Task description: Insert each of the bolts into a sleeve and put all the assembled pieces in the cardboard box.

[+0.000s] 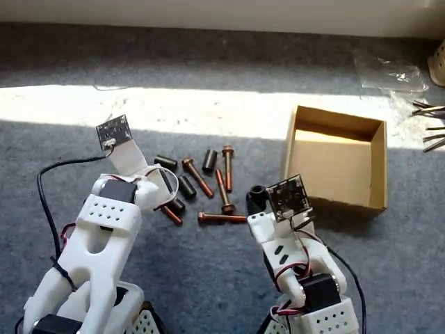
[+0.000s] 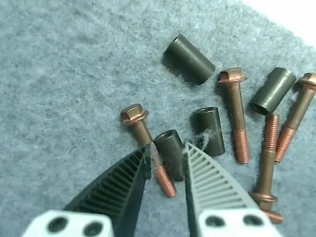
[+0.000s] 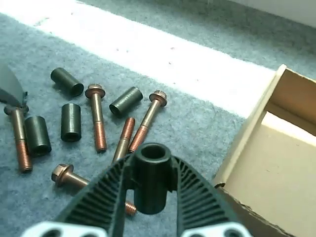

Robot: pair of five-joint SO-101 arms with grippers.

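The right gripper [image 3: 150,165] clenches a sleeve [image 3: 150,185] upright between its fingers; the left gripper [image 2: 167,146] (fingers parted) straddles a second sleeve [image 2: 171,154] lying against a bolt [image 2: 142,129].

Each bolt [image 2: 236,113] is copper-toned metal with a dull sheen and a threaded end. Each sleeve [image 2: 189,59] is smooth, matt dark metal. The surface [image 2: 64,74] is fuzzy grey felt. The box [image 1: 377,167] is matt brown cardboard. The left gripper [image 2: 167,148] and right gripper [image 3: 150,163] have ribbed dark plastic fingers.
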